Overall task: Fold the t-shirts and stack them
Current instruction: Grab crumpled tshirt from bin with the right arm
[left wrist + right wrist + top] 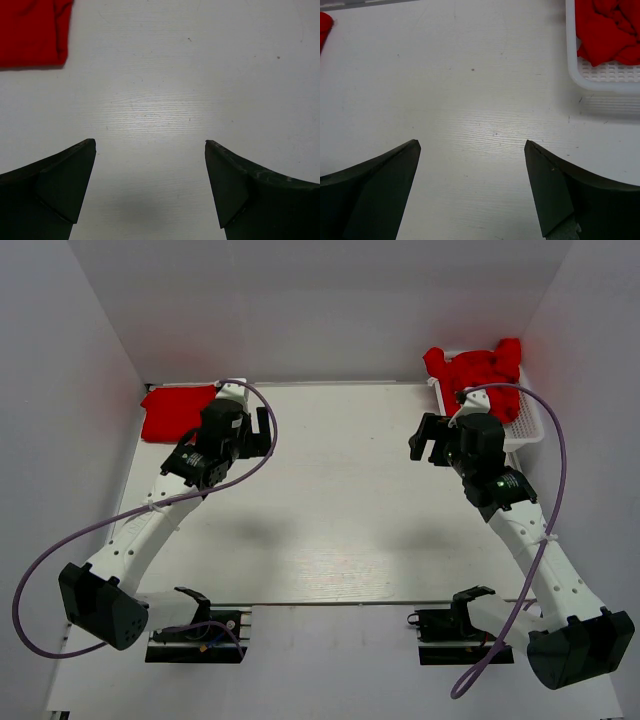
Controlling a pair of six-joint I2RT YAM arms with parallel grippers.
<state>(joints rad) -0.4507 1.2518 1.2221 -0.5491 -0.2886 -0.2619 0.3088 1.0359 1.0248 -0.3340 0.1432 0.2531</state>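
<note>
Top view: white table [340, 500] with a faint wood grain, boxed in by plain pale walls; a folded shirt [178, 412] lies flat at the far left corner, a neat red rectangle of soft fabric; at the far right sits a white plastic mesh basket [527, 432] with a crumpled shirt pile [480, 375] heaped in it and spilling over the rim; the left claw [256, 433] hangs just beside the folded shirt and the right claw [430, 443] just beside the basket, both empty.

Left wrist: left claw [150, 142] is spread wide, two dark wedge-shaped fingers [60, 185] with bare tabletop [175, 75] between them; the folded shirt [32, 30] fills the top left corner, edges straight, well apart from the fingers.

Right wrist: right claw [472, 142] is spread wide too, nothing in it; the basket [600, 82] corner shows top right, rounded rim and fine grid floor, with the shirt pile [607, 30] bunched in lumpy folds inside; a red sliver [324, 27] at the left edge is probably the folded shirt, hard to say from so little.
</note>
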